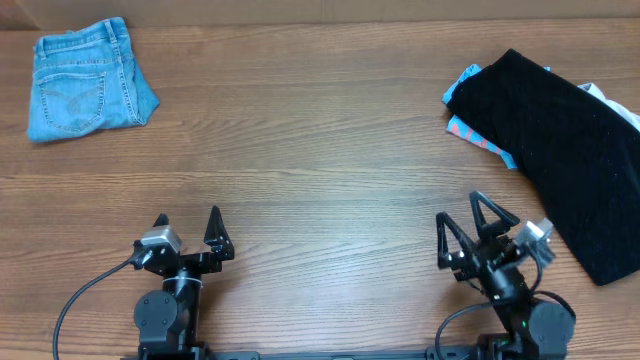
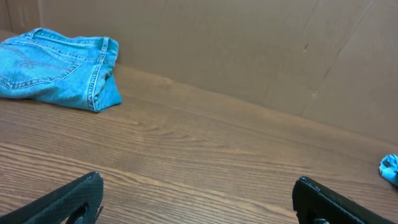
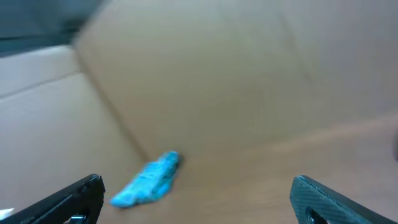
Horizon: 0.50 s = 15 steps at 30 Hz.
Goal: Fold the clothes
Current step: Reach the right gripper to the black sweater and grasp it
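Folded blue jeans (image 1: pixel 88 78) lie at the table's far left; they also show in the left wrist view (image 2: pixel 59 67). A black garment (image 1: pixel 565 150) lies spread at the far right, over a light-blue patterned cloth (image 1: pixel 470 128) and a white one (image 1: pixel 612 105). A blurred blue cloth edge shows in the right wrist view (image 3: pixel 148 180). My left gripper (image 1: pixel 188 232) is open and empty at the near edge. My right gripper (image 1: pixel 470 225) is open and empty, just left of the black garment's near end.
A brown cardboard wall (image 2: pixel 249 43) runs along the back of the wooden table (image 1: pixel 320 170). Cables run from both grippers at the front edge.
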Available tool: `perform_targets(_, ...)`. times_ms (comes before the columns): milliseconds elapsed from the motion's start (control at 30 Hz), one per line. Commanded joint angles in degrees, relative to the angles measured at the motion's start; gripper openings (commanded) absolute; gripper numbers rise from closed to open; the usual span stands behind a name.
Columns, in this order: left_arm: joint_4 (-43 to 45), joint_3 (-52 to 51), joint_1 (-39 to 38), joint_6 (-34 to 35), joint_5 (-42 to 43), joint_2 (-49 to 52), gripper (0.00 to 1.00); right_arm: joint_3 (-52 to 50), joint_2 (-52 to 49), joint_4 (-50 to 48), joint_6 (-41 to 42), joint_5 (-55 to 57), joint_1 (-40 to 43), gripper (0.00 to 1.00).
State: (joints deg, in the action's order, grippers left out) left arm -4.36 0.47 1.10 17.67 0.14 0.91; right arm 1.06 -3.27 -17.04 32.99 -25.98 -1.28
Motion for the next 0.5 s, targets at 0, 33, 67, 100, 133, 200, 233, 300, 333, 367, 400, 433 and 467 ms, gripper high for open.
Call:
perform_targets(0,0.0,-0.2,-0.4,0.3,-0.7,-0.3,1.0,0.9,0.2,-3.5,-3.2,-4.5,-0.3,1.0)
perform_targets(33,0.0,-0.2,-0.4,0.3,-0.7,-0.3,1.0,2.0,0.2,-2.5,-4.4,-4.1,-0.2,1.0)
perform_targets(67,0.0,-0.2,-0.4,0.3,-0.8,-0.3,1.0,3.6,0.1,-0.7,-5.4,-3.1,-0.2,1.0)
perform_targets(100,0.0,-0.2,-0.4,0.3,-0.7,-0.3,1.0,6.7,-0.4,2.9,-7.5,-0.5,-0.2,1.0)
perform_targets(133,0.0,-0.2,-0.4,0.3,-0.7,-0.3,1.0,8.7,-0.9,4.9,-9.8,0.6,-0.2,1.0)
perform_targets(200,0.0,-0.2,-0.4,0.3,-0.7,-0.3,1.0,13.3,-3.0,10.1,-16.1,4.0,-0.2,1.0)
perform_targets(233,0.0,-0.2,-0.4,0.3,-0.7,-0.3,1.0,17.6,-5.7,15.3,-19.6,8.9,-0.2,1.0)
perform_targets(300,0.0,-0.2,-0.4,0.3,-0.7,-0.3,1.0,24.5,-11.6,21.9,-23.1,16.0,-0.2,1.0)
perform_targets(333,0.0,-0.2,-0.4,0.3,-0.7,-0.3,1.0,27.7,-14.9,24.4,-24.9,17.8,-0.2,1.0)
perform_targets(367,0.0,-0.2,-0.4,0.3,-0.7,-0.3,1.0,32.1,-19.8,27.6,-26.8,20.5,-0.2,1.0)
perform_targets(400,0.0,-0.2,-0.4,0.3,-0.7,-0.3,1.0,36.3,-24.9,30.4,-28.1,23.9,-0.2,1.0)
perform_targets(433,0.0,-0.2,-0.4,0.3,-0.7,-0.3,1.0,40.6,-30.3,33.2,-29.0,27.6,0.0,1.0)
perform_targets(467,0.0,-0.2,-0.4,0.3,-0.7,-0.3,1.0,43.3,-33.9,35.0,-29.0,30.0,0.2,1.0)
